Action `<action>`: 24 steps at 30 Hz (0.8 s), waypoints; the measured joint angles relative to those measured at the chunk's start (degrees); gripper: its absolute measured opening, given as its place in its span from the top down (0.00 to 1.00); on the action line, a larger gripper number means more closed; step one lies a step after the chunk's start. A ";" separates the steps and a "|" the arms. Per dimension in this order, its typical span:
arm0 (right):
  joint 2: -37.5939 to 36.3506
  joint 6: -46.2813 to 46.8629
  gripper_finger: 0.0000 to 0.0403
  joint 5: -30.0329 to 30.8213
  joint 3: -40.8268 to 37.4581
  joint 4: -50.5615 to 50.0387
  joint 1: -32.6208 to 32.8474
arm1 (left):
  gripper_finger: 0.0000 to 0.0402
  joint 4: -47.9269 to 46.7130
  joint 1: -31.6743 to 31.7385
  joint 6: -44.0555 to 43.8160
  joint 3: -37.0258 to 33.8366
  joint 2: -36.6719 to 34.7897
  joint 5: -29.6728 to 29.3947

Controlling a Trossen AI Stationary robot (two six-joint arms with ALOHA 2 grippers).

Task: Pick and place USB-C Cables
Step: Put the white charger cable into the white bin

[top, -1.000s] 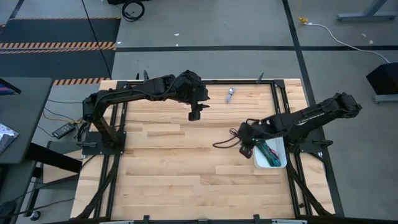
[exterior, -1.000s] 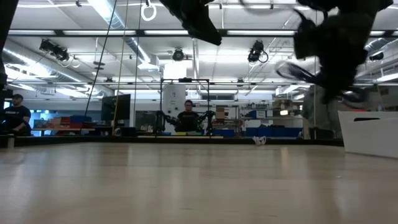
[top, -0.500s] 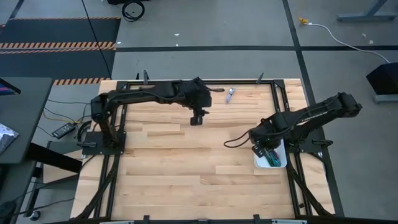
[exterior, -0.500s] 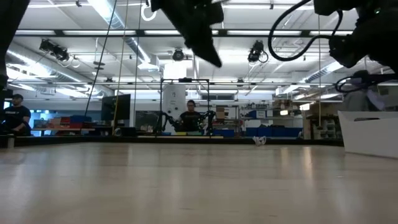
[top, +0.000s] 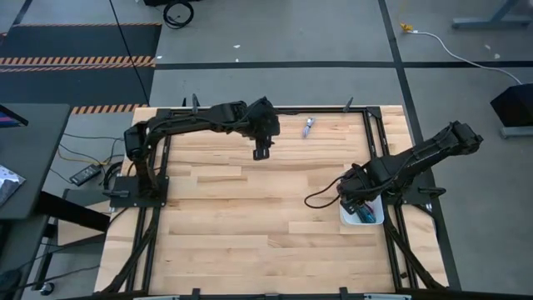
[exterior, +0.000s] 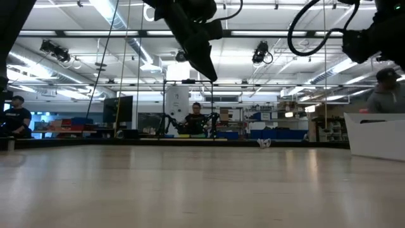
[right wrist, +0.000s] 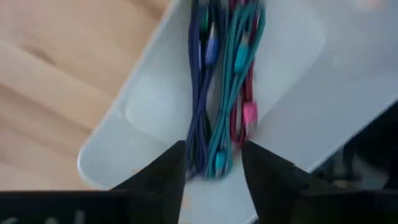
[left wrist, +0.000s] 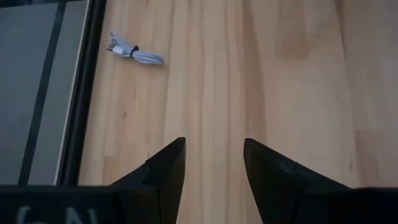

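Last loose cable, the silvery lilac cable (left wrist: 135, 53), lies on table (top: 250, 208) near far edge, ahead of left gripper (left wrist: 211, 171), jaws apart, empty; long axis roughly front to back; right gripper (right wrist: 211, 171), jaws parted, over tray (right wrist: 298, 56).

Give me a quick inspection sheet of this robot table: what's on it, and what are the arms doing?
Surface: wooden table in a black frame.
Job's things: lilac cable lies alone near the far edge; purple cable, teal cable and red cable lie side by side in the white tray at the right edge.
Clutter: nothing seen.
Grippers: left gripper open and empty, raised over bare wood short of the lilac cable; right gripper open just above the tray's cables.
Cables: a black lead loops from the right arm.
Surroundings: grey floor with hazard stripes; workshop with people beyond the table.
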 joint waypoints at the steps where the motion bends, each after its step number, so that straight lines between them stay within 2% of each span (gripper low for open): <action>1: 0.00 -0.92 0.58 2.17 -0.01 0.44 0.05 | 0.57 0.19 0.00 0.00 0.00 0.00 -0.01; 4: 0.00 -5.64 0.55 9.71 -0.02 4.73 -0.69 | 0.57 1.85 0.00 0.02 0.00 0.00 -0.08; 9: 0.00 -18.60 0.54 20.71 -0.02 15.08 -4.55 | 0.57 5.75 -0.02 1.59 0.00 0.00 -0.11; 15: 0.00 -29.71 0.54 25.39 -0.02 26.83 -10.12 | 0.57 6.75 0.00 0.36 0.00 0.01 -0.12; 20: 0.00 -51.20 0.55 29.24 -0.04 44.13 -9.22 | 0.57 7.27 -0.58 0.61 -0.01 1.02 1.40; 22: 0.00 -55.91 0.55 33.07 -0.02 46.48 -8.65 | 0.57 8.52 -0.80 1.47 0.01 1.22 1.98; 24: 0.00 -58.72 0.55 37.41 -0.02 44.61 -9.56 | 0.57 8.43 -0.93 2.21 0.00 1.25 1.45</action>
